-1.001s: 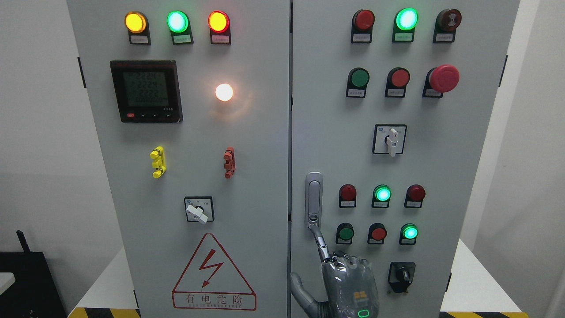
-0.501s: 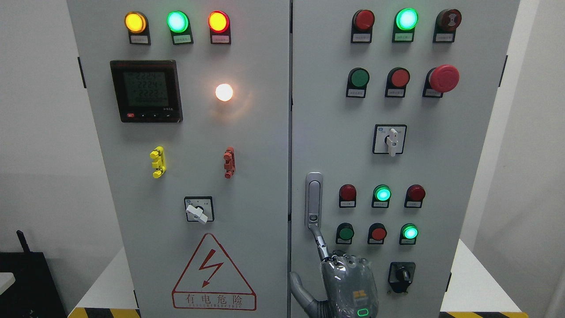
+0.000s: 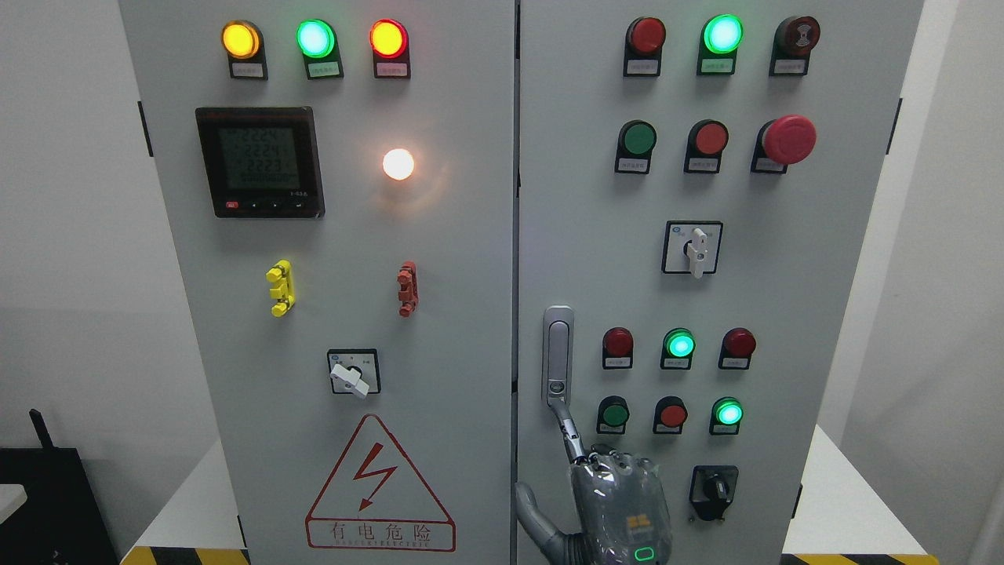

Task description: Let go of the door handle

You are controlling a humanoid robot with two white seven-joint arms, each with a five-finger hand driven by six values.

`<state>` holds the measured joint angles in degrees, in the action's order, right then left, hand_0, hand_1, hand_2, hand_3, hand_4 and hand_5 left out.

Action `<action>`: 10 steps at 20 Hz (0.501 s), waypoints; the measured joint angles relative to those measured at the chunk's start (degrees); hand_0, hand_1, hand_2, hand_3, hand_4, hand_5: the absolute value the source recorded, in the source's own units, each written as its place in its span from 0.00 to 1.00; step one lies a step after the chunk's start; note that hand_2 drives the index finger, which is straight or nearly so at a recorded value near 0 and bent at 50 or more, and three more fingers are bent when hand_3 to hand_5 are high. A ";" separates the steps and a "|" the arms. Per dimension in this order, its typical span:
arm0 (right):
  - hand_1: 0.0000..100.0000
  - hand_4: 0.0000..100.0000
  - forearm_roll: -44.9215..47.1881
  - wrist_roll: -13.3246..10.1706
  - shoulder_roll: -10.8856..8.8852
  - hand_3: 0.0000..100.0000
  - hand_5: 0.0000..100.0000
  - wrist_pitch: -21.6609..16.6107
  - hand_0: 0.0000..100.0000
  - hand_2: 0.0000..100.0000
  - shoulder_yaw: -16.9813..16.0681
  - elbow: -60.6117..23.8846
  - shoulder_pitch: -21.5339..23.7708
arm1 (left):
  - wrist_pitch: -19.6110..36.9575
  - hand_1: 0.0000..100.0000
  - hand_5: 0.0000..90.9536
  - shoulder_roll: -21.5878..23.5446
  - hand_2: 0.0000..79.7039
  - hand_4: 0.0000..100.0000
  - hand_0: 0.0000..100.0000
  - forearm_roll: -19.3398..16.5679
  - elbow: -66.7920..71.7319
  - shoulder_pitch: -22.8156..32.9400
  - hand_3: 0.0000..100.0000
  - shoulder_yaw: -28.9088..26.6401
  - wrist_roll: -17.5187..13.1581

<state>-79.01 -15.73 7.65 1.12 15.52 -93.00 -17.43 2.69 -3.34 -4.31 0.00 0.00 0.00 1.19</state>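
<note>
The silver door handle [image 3: 558,353] stands upright at the left edge of the right cabinet door [image 3: 784,314]. It lies flush against the door. My right hand [image 3: 620,502] comes up from the bottom edge below it, its back facing the camera. The index finger [image 3: 569,435] is stretched up, and its tip touches the lower end of the handle by the round lock. The other fingers are curled at the knuckles and the thumb [image 3: 532,510] sticks out to the left. The hand grasps nothing. My left arm is out of view.
Push buttons and lit lamps [image 3: 679,344] sit just right of the handle, with a black rotary switch [image 3: 713,490] beside the hand. The left door [image 3: 471,314] carries a meter [image 3: 260,161], a selector switch [image 3: 353,373] and a warning triangle [image 3: 380,486]. White floor areas flank the cabinet.
The hand and handle have not visibly moved; only the meter's digits differ.
</note>
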 measured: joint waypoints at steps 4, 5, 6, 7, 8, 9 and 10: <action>0.21 0.90 0.00 0.03 0.02 1.00 0.99 0.00 0.37 0.00 -0.01 0.19 -0.26 | -0.23 0.39 0.00 0.00 0.00 0.00 0.12 0.00 0.00 0.00 0.00 0.00 0.00; 0.21 0.90 0.00 0.04 0.02 1.00 0.99 0.00 0.37 0.00 -0.01 0.25 -0.29 | -0.25 0.39 0.00 0.00 0.00 0.00 0.12 0.00 0.00 0.00 0.00 0.00 0.00; 0.21 0.90 0.00 0.04 0.03 1.00 0.99 0.00 0.37 0.00 -0.01 0.28 -0.30 | -0.25 0.39 0.00 0.00 0.00 0.00 0.12 0.00 0.00 0.00 0.00 0.00 0.00; 0.21 0.90 0.00 0.04 0.03 1.00 0.99 0.00 0.37 0.00 -0.01 0.32 -0.31 | -0.24 0.39 0.00 0.00 0.00 0.00 0.12 0.00 0.00 0.00 0.00 0.00 0.00; 0.21 0.90 0.00 0.04 0.04 1.00 0.99 0.00 0.37 0.00 -0.01 0.36 -0.31 | -0.20 0.39 0.00 0.00 0.00 0.00 0.12 0.00 0.00 0.00 0.00 0.00 0.00; 0.21 0.90 0.00 0.04 0.04 1.00 0.99 0.00 0.37 0.00 -0.02 0.39 -0.30 | -0.18 0.39 0.00 0.00 0.00 0.00 0.12 0.00 0.00 0.00 0.00 0.00 0.00; 0.21 0.90 0.00 0.04 0.05 1.00 0.99 0.00 0.37 0.00 -0.02 0.41 -0.26 | -0.13 0.39 0.00 0.00 0.00 0.00 0.12 0.00 0.00 0.00 0.00 0.00 0.00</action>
<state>-79.01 -15.68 7.70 1.12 15.50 -92.59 -17.69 2.55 -3.34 -4.31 0.00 0.00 0.00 1.19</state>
